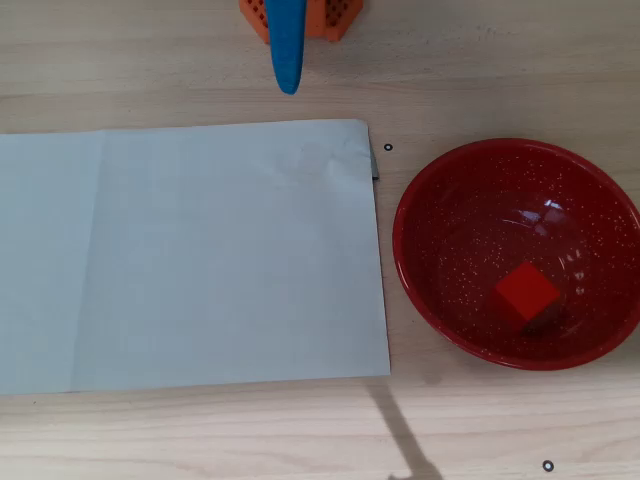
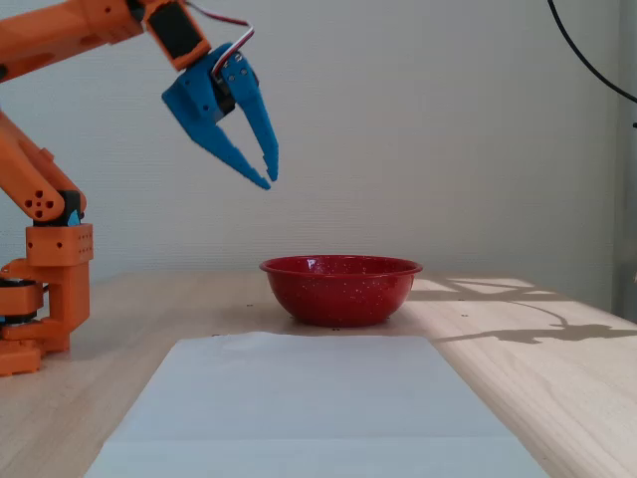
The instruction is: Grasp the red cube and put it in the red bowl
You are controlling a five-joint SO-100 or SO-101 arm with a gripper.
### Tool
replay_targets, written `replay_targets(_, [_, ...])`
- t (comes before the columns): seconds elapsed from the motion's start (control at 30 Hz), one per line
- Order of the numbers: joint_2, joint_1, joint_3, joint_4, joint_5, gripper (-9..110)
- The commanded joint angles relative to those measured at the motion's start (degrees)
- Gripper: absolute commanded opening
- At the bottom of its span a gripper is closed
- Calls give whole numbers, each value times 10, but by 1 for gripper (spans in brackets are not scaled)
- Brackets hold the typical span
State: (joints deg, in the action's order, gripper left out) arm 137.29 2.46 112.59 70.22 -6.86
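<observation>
The blue gripper (image 2: 267, 179) hangs high in the air in the fixed view, tipped down and to the right, with its two pointed fingers close together at the tips and nothing between them. It sits at the end of an orange arm (image 2: 70, 30) that stands on an orange base (image 2: 40, 299) at the left side of the table. In the overhead view only the blue tip of the gripper (image 1: 288, 88) shows at the top edge, with some orange behind it. Down below is a table (image 1: 200, 440) of pale wood with long thin grain lines. A big sheet of white paper (image 1: 190, 260) lies flat on it and shows faint fold lines. Just to the right of the paper in the overhead view sits the red bowl (image 1: 440, 200), shiny with tiny white specks. The red cube (image 1: 526, 292) rests inside the bowl, near the bottom. In the fixed view the red bowl (image 2: 340, 291) stands behind the far edge of the paper, and the cube is hidden by its wall. A few small dark ring marks sit on the wood near the bowl. Behind the table is a plain pale wall (image 2: 448, 129). A black cable (image 2: 587, 60) curves down in the top right corner. Sunlight and dark shadows fall on the right part of the table. No words or labels can be read anywhere.
</observation>
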Motion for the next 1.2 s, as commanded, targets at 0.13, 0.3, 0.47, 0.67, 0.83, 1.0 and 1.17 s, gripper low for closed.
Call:
replay_targets(0.13, [188, -26, 185, -136, -9, 0])
replay_targets(0.3, [309, -32, 366, -250, -10, 0])
replay_targets(0.47, [400, -39, 526, -356, -2, 0])
replay_targets(0.67, [491, -35, 666, -407, 1, 0])
replay_targets(0.83, [515, -32, 673, -314, -26, 0])
replay_targets(1.0, [515, -33, 673, -224, -44, 0])
replay_targets(1.17, [515, -33, 673, -178, -54, 0])
